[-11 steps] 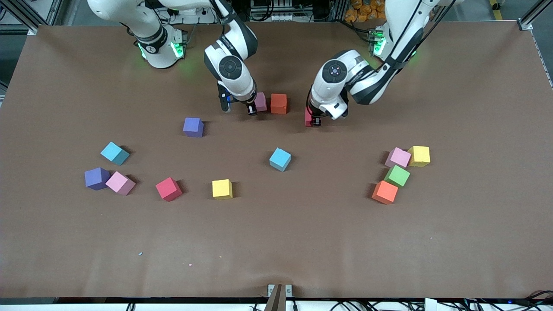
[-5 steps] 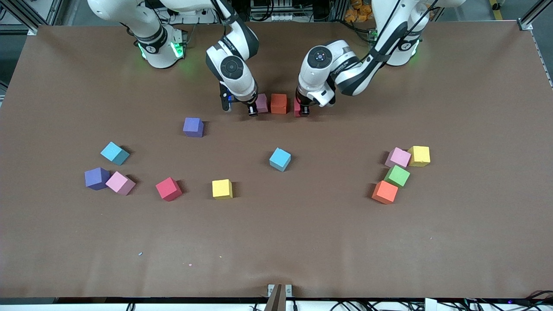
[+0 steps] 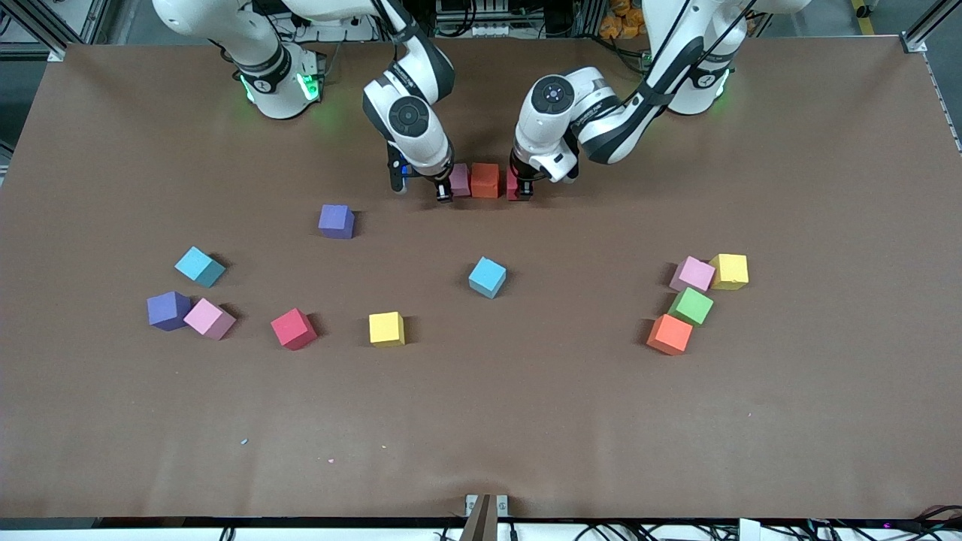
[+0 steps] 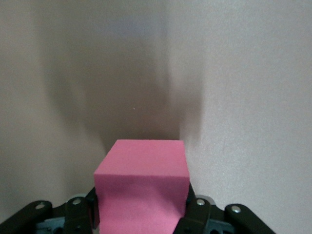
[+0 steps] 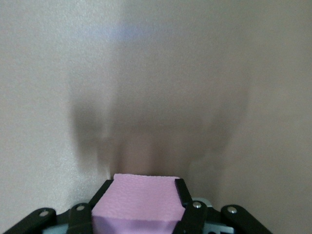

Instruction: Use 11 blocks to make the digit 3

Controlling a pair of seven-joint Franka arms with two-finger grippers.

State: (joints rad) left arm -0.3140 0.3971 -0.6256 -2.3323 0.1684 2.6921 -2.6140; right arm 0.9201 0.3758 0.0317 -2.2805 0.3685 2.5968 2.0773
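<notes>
**Two blocks closing on the orange one**

A second ago my left hand [image 3: 524,194] was apart from the row, toward my left arm's end of the worktop; now it has come in, and its red block [image 4: 142,190] sits just beside the orange block [image 3: 485,180]. I grip the red block between both fingers [image 4: 195,214]. My right hand [image 3: 445,197] has edged in too, clamped on a pink block [image 5: 136,202] that now sits close against the orange one at the end toward my right arm. The three make a short row near the bases.

The loose blocks have not moved. Nearer the camera lie a purple block [image 3: 336,221] and a blue block [image 3: 487,277]. Toward my right arm's end: blue, purple, pink, red and a yellow block [image 3: 386,328]. Toward my left arm's end, a tight cluster of pink, yellow, a green block [image 3: 691,306] and orange.

My own wrists cover parts of the row from the front.
</notes>
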